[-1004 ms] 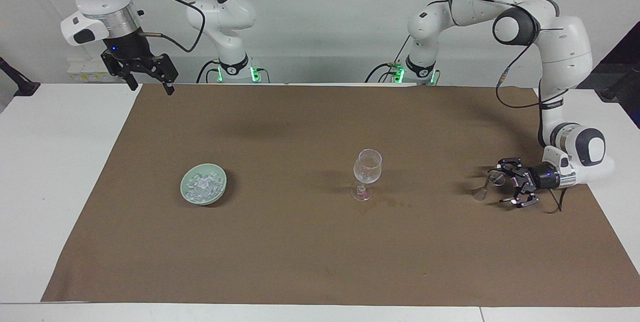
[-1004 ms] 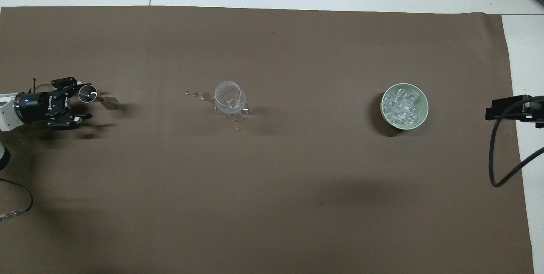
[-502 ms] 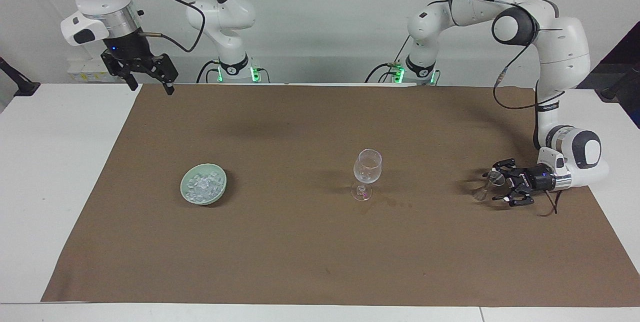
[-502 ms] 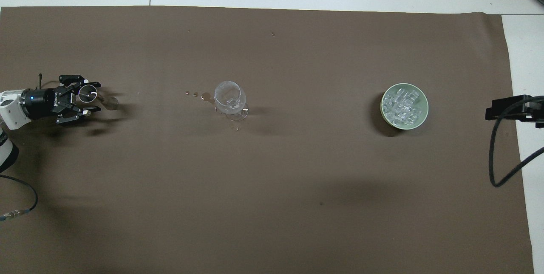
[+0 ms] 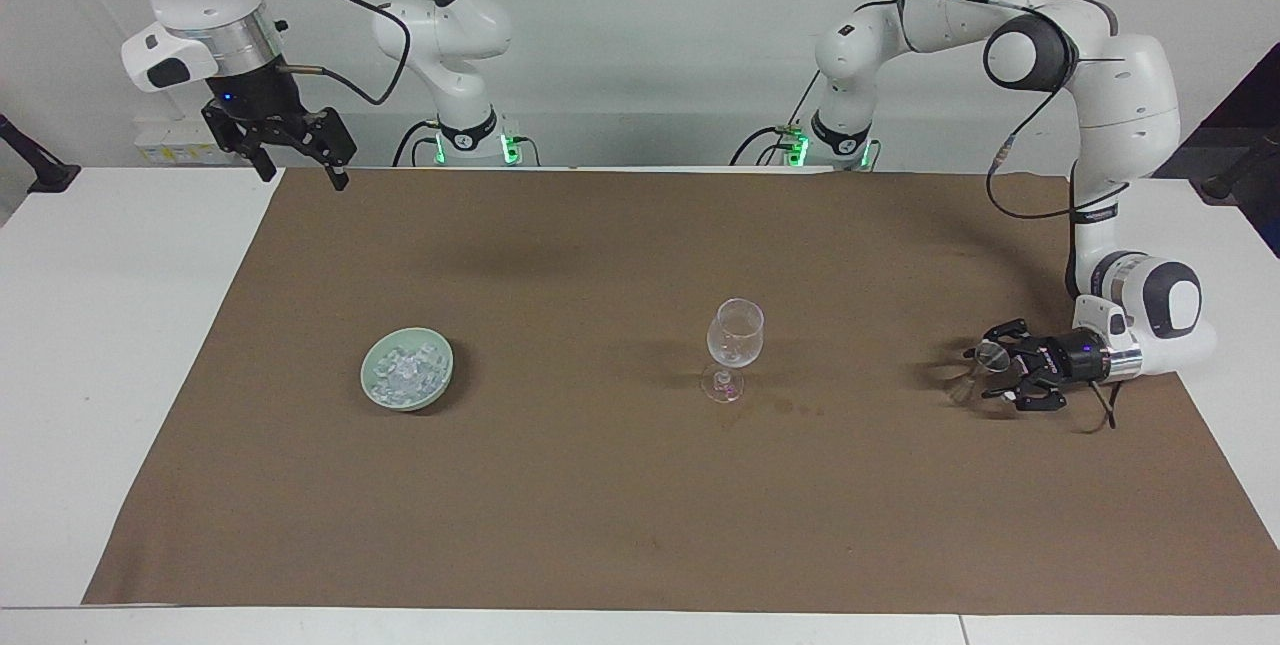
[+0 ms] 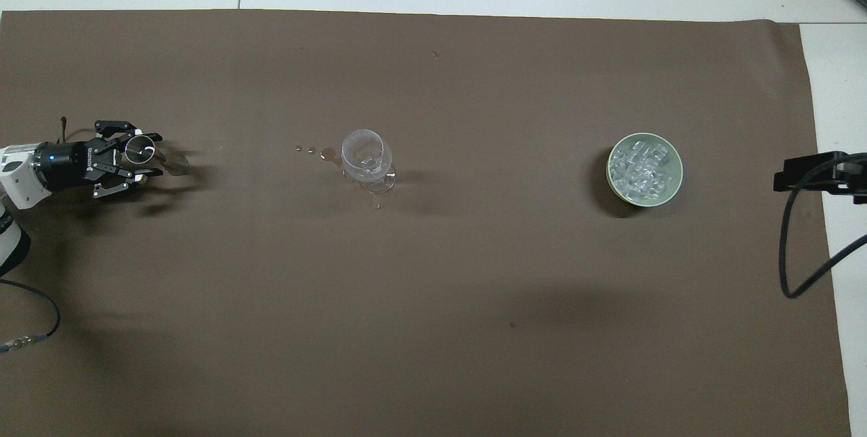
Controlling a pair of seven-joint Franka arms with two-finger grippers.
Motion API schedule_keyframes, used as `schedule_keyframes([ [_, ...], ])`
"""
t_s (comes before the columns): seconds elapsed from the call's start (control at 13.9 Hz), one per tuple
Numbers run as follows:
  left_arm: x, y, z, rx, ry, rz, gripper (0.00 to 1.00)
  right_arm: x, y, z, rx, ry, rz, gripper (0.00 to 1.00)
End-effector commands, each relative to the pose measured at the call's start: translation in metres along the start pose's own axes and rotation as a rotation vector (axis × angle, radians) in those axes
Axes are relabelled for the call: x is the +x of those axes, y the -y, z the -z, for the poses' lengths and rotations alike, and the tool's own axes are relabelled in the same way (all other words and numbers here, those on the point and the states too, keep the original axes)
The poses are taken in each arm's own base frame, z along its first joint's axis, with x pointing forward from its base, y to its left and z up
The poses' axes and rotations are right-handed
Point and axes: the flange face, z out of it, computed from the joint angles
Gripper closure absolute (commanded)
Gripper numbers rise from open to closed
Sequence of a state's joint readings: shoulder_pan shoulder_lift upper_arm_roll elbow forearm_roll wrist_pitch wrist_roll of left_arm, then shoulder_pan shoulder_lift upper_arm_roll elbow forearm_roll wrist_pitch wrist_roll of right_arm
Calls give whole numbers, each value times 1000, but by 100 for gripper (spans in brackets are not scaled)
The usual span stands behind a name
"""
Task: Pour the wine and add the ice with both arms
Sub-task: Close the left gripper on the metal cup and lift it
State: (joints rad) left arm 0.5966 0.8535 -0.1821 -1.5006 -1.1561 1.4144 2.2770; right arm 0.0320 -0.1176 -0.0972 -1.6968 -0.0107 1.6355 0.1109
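Even bright overhead light; soft shadows; frames sharp, no glare.

Left claw [image 5: 990, 377] low, horizontal; right claw [image 5: 297, 163] raised, open.

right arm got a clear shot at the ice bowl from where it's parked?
Probably yes. The right gripper hangs open and empty at its own end of the table, and nothing stands on the mat near the bowl of ice.

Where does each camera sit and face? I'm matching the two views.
Facing view: high across the table, looking at both arms; right tool raised at the mat's corner, left tool at a small glass.
Overhead view: above the robots' end, looking steeply down; both tools show.
Shared: wine glass, bowl of ice.
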Motion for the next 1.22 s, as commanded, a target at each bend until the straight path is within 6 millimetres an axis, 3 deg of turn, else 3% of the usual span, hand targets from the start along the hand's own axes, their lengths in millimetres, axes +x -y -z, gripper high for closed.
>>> schedule_keyframes([
  [0.0, -5, -6, -2, -6, -42, -18, 46, 1, -1, 0, 20, -3, 12, 0],
  [0.57, -5, -7, 3, -3, -42, -24, 46, 1, -1, 0, 20, -3, 12, 0],
  [0.79, -6, -8, 5, 1, -41, -23, 53, 1, -1, 0, 20, -3, 14, 0],
  [1.15, -8, -9, 4, 1, -43, -17, 55, 1, -1, 0, 20, -3, 12, 0],
])
